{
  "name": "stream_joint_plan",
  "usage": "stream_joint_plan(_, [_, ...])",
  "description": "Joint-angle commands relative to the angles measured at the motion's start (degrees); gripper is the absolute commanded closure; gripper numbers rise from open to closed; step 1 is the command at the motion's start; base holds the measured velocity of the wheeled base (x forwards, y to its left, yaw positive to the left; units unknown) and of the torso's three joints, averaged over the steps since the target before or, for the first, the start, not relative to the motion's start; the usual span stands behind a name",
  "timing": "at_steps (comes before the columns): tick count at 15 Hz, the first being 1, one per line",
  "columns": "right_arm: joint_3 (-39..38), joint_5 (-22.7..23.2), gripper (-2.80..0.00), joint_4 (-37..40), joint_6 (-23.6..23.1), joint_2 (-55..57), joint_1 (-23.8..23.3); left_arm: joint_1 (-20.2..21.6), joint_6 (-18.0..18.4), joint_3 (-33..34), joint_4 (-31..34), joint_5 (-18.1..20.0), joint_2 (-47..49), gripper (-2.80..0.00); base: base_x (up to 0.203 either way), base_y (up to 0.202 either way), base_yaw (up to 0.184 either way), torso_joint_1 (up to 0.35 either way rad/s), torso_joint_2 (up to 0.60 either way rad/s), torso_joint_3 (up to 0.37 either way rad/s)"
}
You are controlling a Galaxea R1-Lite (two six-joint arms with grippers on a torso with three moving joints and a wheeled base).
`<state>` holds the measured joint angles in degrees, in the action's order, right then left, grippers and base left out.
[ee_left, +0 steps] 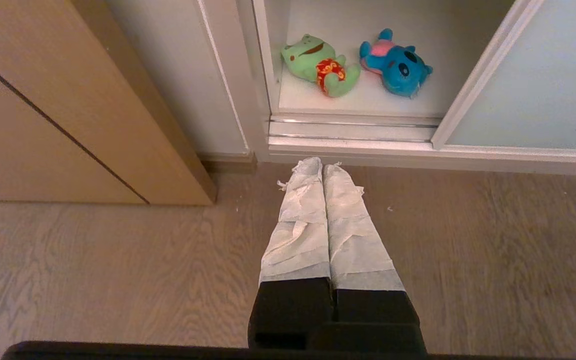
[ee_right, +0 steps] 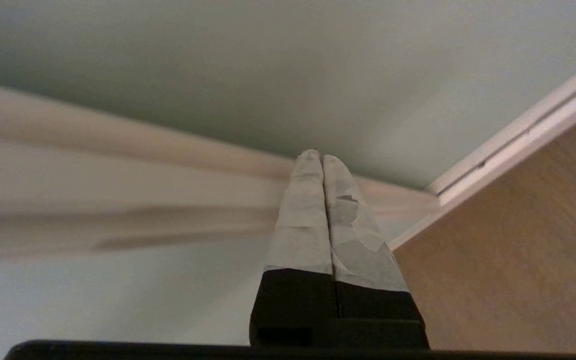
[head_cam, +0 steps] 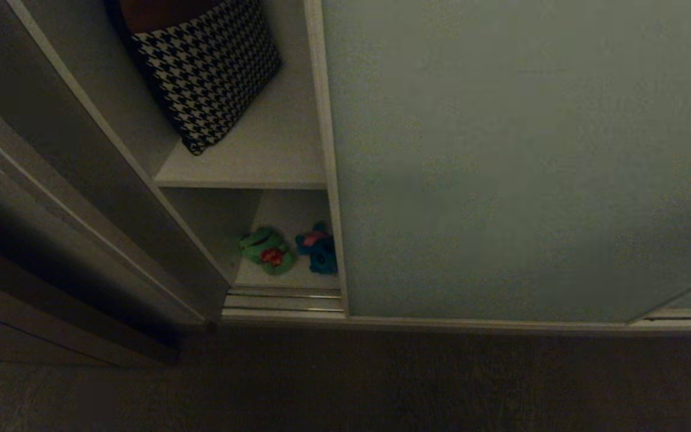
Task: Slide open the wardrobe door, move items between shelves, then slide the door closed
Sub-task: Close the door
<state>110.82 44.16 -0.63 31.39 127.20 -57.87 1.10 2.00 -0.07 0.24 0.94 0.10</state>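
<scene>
Here, a wardrobe stands partly open. Its sliding wardrobe door (head_cam: 525,162), a wide pale grey-green panel with a slim off-white frame edge, covers most of the front and leaves a narrow gap on the left. In that gap two white shelves are visible. On the upper shelf (head_cam: 261,162) a black-and-white houndstooth cushion (head_cam: 207,66) leans against the side wall. On the bottom shelf (head_cam: 288,279), just behind the metal door track (head_cam: 282,300), lie two small plush toys side by side: a green toy (head_cam: 266,250) with a red patch on the left, and a blue toy (head_cam: 318,247) with a pink patch on the right, next to the door's frame edge. They sit very close together; whether they touch is unclear.

Neither arm appears in the head view. In the left wrist view, the left end effector (ee_left: 322,162) hangs over the wooden floor (ee_left: 118,265) in front of the track, its tape-wrapped fingers pressed together and holding nothing. In the right wrist view, the right end effector (ee_right: 316,156) points at the door panel, fingers likewise closed and empty, with a brown wooden surface (ee_right: 518,260) beside it.
</scene>
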Motion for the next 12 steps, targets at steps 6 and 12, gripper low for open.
stream_joint_plan(6, [-0.08,-3.29,0.0,-3.68,0.25,2.26,1.71,0.01,0.02,-0.01,0.02,0.03,0.08,0.0,0.0,0.0,0.0,0.0,0.0,0.0])
stream_joint_plan(12, [-3.14,-3.29,0.0,-3.54,0.29,-0.68,3.23,0.05,0.02,-0.01,0.02,0.03,0.08,0.0,0.0,0.0,0.0,0.0,0.0,0.0])
